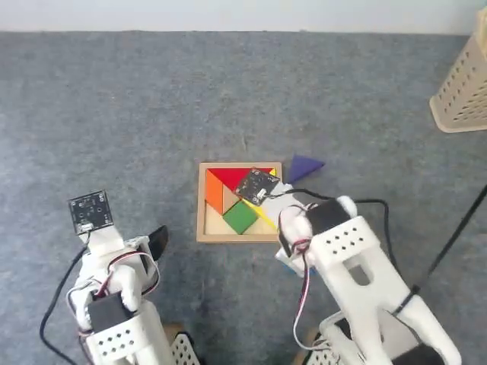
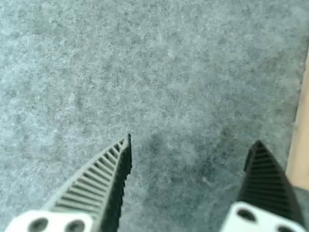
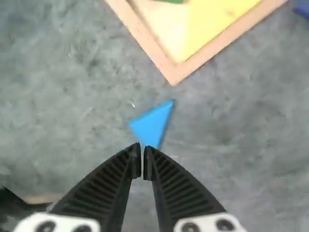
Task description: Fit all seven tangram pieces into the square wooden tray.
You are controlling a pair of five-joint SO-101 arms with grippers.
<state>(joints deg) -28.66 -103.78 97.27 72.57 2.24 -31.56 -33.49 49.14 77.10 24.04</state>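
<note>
- The grey felt table (image 1: pixel 114 99) takes up most of the high view. A slotted cream basket (image 1: pixel 464 84) sits off at the far corner, well out of play.
- The right arm (image 1: pixel 346 247) leans in over the near corner of the tray, where the loose piece lies.
- The left arm (image 1: pixel 114 281) is parked well apart from the action. The left gripper (image 2: pixel 193 141) hangs over bare felt with its jaws spread wide and nothing between them, the tray's edge just off to one side. It looks to be waiting its turn.
- The square wooden tray (image 1: pixel 201 205) sits mid-table, partly filled. A red triangle (image 1: pixel 228 176), an orange piece (image 1: pixel 214 198), a green square (image 1: pixel 240 217) and a yellow triangle (image 3: pixel 212 19) are seated inside, with bare wood showing beside the yellow.
- The purple triangle (image 1: pixel 306 165) lies out on the felt, just beside the tray's far corner, not yet placed.
- The blue triangle (image 3: pixel 152 123) lies flat on the felt near the tray's corner, outside it.
- The right gripper (image 3: pixel 142 152) has its jaws pressed together, tips right at the blue triangle's near edge. That reads as a nudge toward the tray, though I can't tell if they nip the edge.
</note>
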